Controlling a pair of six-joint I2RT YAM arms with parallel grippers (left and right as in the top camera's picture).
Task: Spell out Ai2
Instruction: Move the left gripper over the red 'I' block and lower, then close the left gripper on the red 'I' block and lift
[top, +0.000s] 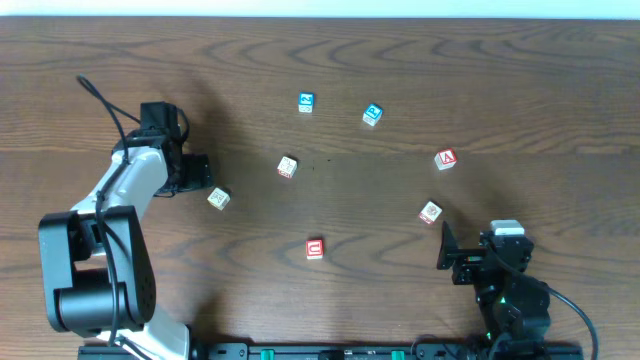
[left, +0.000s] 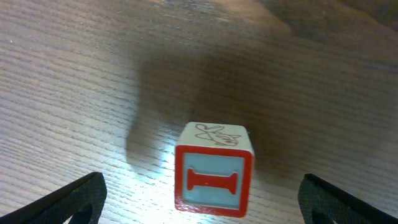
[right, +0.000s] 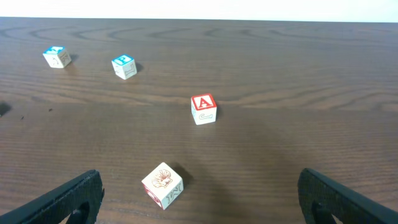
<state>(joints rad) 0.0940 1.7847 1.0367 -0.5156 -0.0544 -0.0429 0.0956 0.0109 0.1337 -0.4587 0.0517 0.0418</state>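
Observation:
My left gripper (top: 203, 172) is open, low over the table at the left. A wooden block with a red letter I (left: 214, 168) lies just ahead of it, between the open fingers (left: 202, 202) and untouched; in the overhead view it is hidden under the gripper. My right gripper (top: 445, 246) is open and empty at the front right. The red A block (top: 446, 159) stands ahead of it, also in the right wrist view (right: 203, 109). I see no face with a 2 that I can read.
Two blue-faced blocks (top: 306, 102) (top: 372, 115) lie at the back middle. A block (top: 287, 167) lies mid-table and a red one (top: 315, 248) in front. A block with a shell picture (right: 163, 185) lies just before the right fingers (right: 199, 193).

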